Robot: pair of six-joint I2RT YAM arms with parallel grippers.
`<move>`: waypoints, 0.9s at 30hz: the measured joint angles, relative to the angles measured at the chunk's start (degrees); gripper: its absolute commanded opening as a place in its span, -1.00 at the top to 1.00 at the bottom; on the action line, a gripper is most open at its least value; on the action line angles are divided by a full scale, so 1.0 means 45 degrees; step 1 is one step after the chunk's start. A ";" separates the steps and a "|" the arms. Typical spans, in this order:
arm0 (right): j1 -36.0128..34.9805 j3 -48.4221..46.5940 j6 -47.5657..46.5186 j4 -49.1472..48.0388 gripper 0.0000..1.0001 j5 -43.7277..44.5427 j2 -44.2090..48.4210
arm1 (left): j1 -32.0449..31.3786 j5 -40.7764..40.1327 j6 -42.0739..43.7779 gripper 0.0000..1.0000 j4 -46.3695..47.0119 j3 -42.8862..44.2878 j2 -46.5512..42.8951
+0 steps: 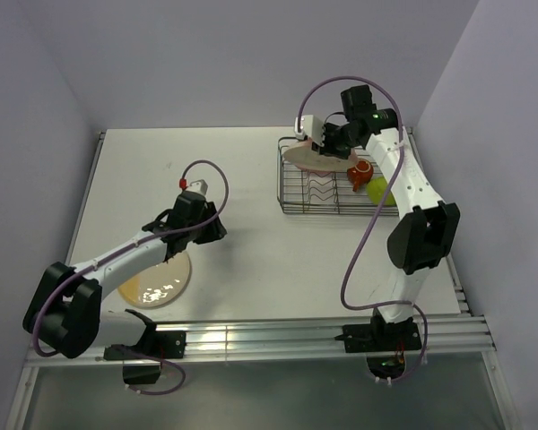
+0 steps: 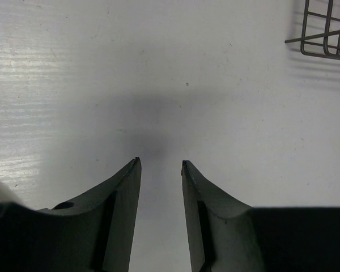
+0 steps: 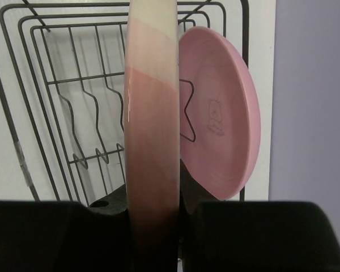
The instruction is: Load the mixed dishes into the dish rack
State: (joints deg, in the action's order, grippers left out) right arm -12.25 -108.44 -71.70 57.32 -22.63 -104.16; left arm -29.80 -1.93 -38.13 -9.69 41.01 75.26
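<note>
Right claw [image 3: 153,207] clamps the pink-and-cream plate [image 3: 150,113] edgewise; we should lower it upright beside the plain pink plate [image 3: 215,113].

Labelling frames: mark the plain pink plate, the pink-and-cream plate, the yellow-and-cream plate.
plain pink plate [image 3: 221,113], right wrist view, face
pink-and-cream plate [image 3: 150,113], right wrist view, rim edge
yellow-and-cream plate [image 1: 157,288], top external view, bare face

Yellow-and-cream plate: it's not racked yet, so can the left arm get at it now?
Likely yes. The left gripper is open and empty, and the yellow-and-cream plate lies bare on the table by that arm's forearm; the gripper must pull back toward it.
</note>
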 measured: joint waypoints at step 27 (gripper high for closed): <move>0.0427 -0.0141 -0.0539 -0.0155 1.00 -0.0656 -0.0903 | 0.0393 0.0481 0.0015 0.20 0.0486 -0.0005 0.0646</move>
State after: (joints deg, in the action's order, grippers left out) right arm -10.33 -109.08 -74.13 56.62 -25.58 -108.22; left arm -28.03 0.23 -38.06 -7.51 40.99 78.17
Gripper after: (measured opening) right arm 0.213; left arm 0.403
